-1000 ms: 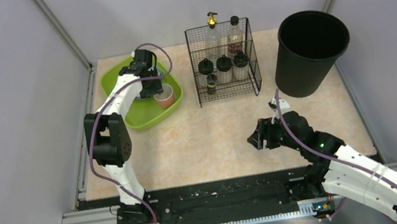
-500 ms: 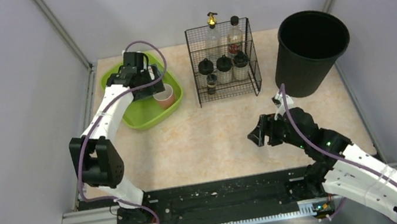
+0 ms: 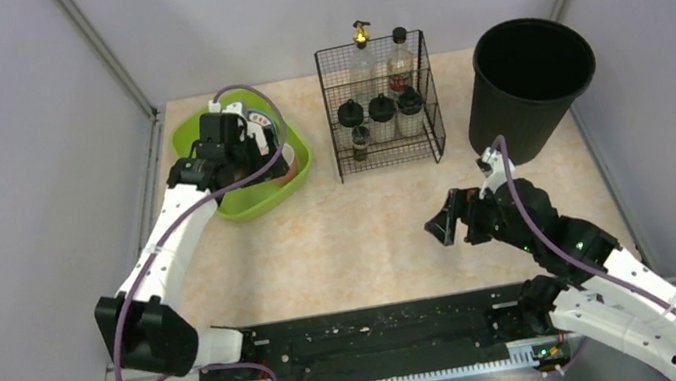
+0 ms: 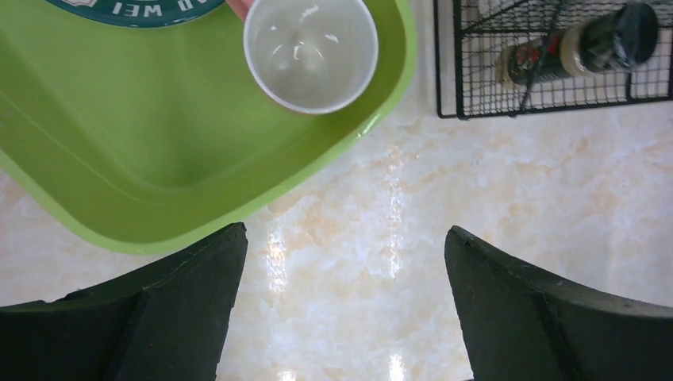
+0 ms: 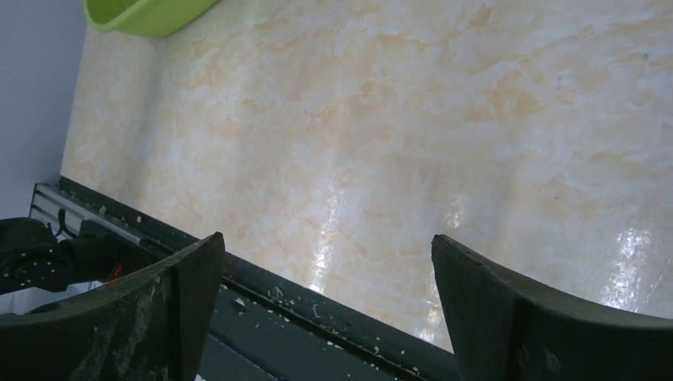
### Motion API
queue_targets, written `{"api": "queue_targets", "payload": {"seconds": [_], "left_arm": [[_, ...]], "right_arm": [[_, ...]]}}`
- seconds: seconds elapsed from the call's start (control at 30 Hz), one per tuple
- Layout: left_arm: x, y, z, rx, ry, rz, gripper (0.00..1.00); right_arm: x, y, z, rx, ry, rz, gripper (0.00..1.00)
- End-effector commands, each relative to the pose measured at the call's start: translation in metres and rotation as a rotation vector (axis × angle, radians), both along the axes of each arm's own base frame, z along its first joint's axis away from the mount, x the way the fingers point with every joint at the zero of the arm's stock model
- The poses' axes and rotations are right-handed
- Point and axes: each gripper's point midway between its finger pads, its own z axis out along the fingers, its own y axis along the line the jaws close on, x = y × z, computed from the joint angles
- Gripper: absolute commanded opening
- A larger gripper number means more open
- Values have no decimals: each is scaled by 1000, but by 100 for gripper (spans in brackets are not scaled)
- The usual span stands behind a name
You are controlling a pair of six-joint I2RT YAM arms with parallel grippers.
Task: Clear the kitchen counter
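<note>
The kitchen counter (image 3: 351,239) is a beige-pink mottled top. At its back left stands a lime-green tub (image 3: 254,198) holding a pale cup (image 4: 310,49) and a teal-rimmed plate (image 4: 135,9). My left gripper (image 3: 246,154) hovers over the tub's near right edge, open, with nothing between its fingers; in the left wrist view the left gripper (image 4: 345,230) frames bare counter (image 4: 476,198). My right gripper (image 3: 445,220) hangs open and empty over the counter's right middle; in its wrist view the right gripper (image 5: 327,238) frames counter (image 5: 397,119) and rail.
A black wire rack (image 3: 380,108) with several bottles stands at the back centre. A tall black bin (image 3: 528,86) stands at the back right. A black rail strip (image 3: 385,330) runs along the near edge. Grey walls close in both sides.
The left gripper opened, leaving the cup standing in the tub, and drew back toward the tub's near edge as it rose. The right gripper opened wider and shifted slightly right.
</note>
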Motion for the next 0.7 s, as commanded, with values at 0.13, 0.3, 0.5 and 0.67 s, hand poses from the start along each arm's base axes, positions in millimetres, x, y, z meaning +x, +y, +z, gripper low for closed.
{"api": "queue_targets", "payload": {"seconds": [0.13, 0.3, 0.5, 0.67], "left_arm": [[-42, -13, 43, -122, -129, -97, 99], [-68, -6, 48, -117, -157, -112, 99], [-89, -5, 51, -132, -221, -150, 99], [-101, -4, 53, -132, -256, -183, 99]], "right_arm": [[5, -6, 40, -2, -91, -10, 99], [17, -19, 51, -50, -102, -103, 99], [29, -27, 67, -76, -129, -173, 99], [38, -42, 82, -105, -170, -258, 99]]}}
